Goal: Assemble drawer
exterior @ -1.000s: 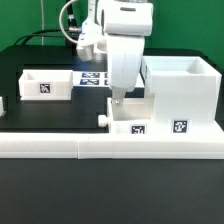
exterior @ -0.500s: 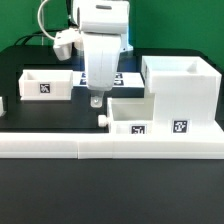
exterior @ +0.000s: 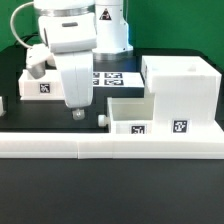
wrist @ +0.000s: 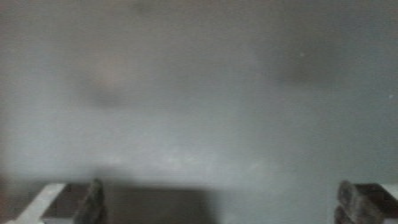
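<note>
Count: one drawer housing (exterior: 182, 88) and two trays, one with a knob showing. The front tray (exterior: 135, 120) stood just beside the housing, against the border wall (exterior: 60, 148). The rear tray (exterior: 40, 86) sat partly hidden behind the arm. One gripper (exterior: 77, 112) hung between the trays, its fingers (wrist: 71, 200) spread wide and holding nothing.

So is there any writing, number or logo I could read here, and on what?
No words, numbers or brands can be read in either view.
Only black-and-white square tags, patterns not letters, on the left tray, the front tray, the housing and the marker board, and a warning triangle on the robot's base.
The wrist view is blurred: nothing legible.
</note>
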You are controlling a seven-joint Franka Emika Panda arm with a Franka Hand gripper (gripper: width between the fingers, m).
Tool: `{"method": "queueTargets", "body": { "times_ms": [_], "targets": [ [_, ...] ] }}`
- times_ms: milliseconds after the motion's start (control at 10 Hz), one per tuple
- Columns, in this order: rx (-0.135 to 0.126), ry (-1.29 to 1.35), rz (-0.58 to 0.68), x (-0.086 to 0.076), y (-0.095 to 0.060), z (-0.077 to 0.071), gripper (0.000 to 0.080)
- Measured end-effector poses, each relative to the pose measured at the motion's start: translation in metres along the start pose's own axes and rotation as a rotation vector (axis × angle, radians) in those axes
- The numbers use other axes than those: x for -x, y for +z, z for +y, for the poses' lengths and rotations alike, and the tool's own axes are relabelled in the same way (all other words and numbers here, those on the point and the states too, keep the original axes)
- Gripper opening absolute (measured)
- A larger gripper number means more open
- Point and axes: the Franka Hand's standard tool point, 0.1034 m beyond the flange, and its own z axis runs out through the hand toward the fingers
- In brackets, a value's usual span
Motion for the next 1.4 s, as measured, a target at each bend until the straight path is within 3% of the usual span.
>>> {"method": "queueTargets", "body": {
  "times_ms": [400,1400],
  "targets": [
    [-0.013,0.064,0.016,-0.039,0.01,0.004,0.0649],
    [-0.024,0.177,-0.028,-0.043,0.01,0.005,0.0649]
  ]
}}
